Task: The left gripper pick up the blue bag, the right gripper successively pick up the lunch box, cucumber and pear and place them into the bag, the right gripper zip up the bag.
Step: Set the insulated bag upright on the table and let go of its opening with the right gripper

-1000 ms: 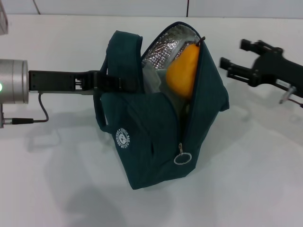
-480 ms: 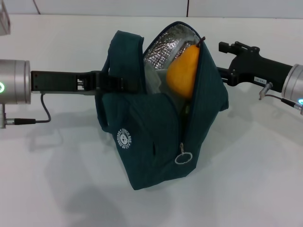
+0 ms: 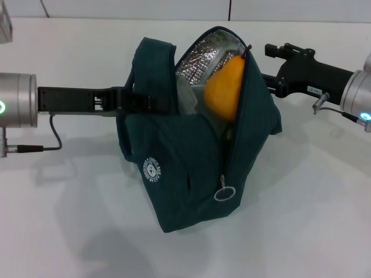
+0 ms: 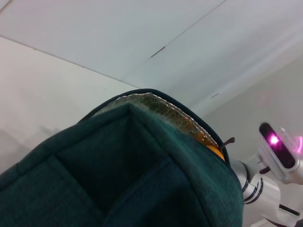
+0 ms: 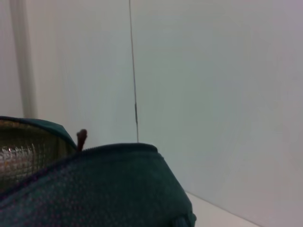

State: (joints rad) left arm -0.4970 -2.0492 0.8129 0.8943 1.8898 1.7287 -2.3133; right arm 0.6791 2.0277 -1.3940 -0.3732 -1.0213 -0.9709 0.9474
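Holding the blue bag point(image 3: 197, 139) upright on the table point(image 3: 313, 220), the left claw point(image 3: 148, 102) is clamped on its handle. Pear point(image 3: 224, 87) inside; right claw point(image 3: 272, 66), fingers apart, beside the bag's rim. Zipping likely comes next, needing the zipper ring point(image 3: 224, 193).

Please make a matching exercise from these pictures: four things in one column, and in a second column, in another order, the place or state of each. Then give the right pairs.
Things:
1. pear
2. zipper pull ring
3. left pincer
4. right pincer

Places or states:
A. hangs low on the front of the blue bag
B. beside the bag's upper right edge
C. sticks out of the open top, stem up
D. clamped on the bag's left side, by the handle

Pairs: 1-C, 2-A, 3-D, 4-B
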